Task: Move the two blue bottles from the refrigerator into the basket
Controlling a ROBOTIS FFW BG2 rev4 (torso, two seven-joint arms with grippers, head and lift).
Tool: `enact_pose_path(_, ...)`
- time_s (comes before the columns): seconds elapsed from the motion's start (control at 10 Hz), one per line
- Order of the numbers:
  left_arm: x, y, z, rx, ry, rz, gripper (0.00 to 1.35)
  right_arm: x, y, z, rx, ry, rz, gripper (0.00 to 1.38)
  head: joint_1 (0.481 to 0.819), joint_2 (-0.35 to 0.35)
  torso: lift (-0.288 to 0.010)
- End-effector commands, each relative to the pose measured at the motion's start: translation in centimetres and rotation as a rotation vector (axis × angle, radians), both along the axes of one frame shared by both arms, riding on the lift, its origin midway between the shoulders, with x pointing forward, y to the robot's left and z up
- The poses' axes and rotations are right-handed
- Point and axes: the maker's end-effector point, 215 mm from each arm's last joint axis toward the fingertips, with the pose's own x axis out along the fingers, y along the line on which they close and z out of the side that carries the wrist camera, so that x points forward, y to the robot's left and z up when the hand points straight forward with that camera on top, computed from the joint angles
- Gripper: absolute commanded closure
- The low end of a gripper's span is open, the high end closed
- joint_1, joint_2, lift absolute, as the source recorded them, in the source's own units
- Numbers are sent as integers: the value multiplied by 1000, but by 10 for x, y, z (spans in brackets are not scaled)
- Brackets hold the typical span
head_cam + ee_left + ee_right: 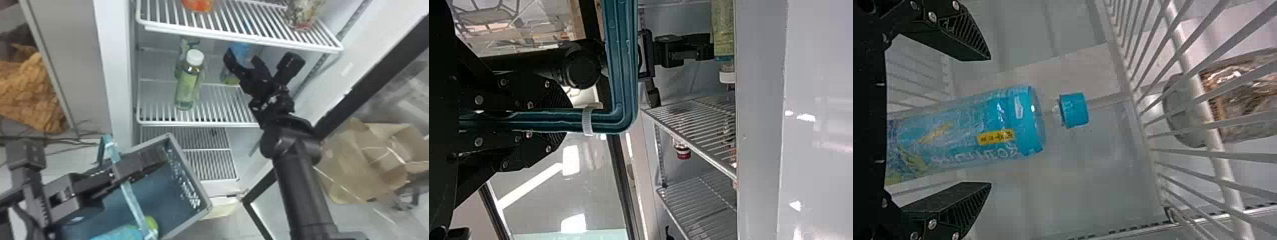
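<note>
Clamping handle (130,194) of basket (188,169) w/ L gripper (117,169); holding R gripper (260,57) open around blue btl (965,130) in fridge (115,63). Seeing 2nd blue btl (118,233) in basket.

A white wire shelf (198,123) bears a white-capped green bottle (187,86), a second bottle (186,47) behind it, and a blue bottle (241,50).
</note>
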Motion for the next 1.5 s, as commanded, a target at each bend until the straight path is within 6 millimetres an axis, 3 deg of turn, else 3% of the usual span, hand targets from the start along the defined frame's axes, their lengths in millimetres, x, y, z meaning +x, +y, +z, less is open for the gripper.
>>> enact_pose_path(0.0,1,0,1,1,-4,-1,1188,10,-3,-1,-28,20,-8,165,695,-298,-216)
enact_pose_path(0.3,2,0,3,-2,-9,-1,1188,24,5,-10,-38,74,4,190,695,-293,-216)
enact_pose_path(0.4,2,0,2,-2,-7,0,1188,26,9,-16,-41,93,11,280,695,-290,-216)
enact_pose_path(0.7,3,1,3,-1,-10,-1,1188,25,0,-27,-71,143,-6,1108,695,-280,-216)
enact_pose_path(0.8,2,1,3,-4,-8,-2,1188,20,-8,-28,-101,158,-21,1286,695,-284,-216)
enact_pose_path(1.1,2,-1,4,-7,-12,-3,1188,10,-14,-32,-86,160,-20,1276,695,-302,-216)
enact_pose_path(1.4,2,-1,4,-8,-10,-3,1188,-24,-22,-28,-67,141,-4,1276,695,-314,-216)
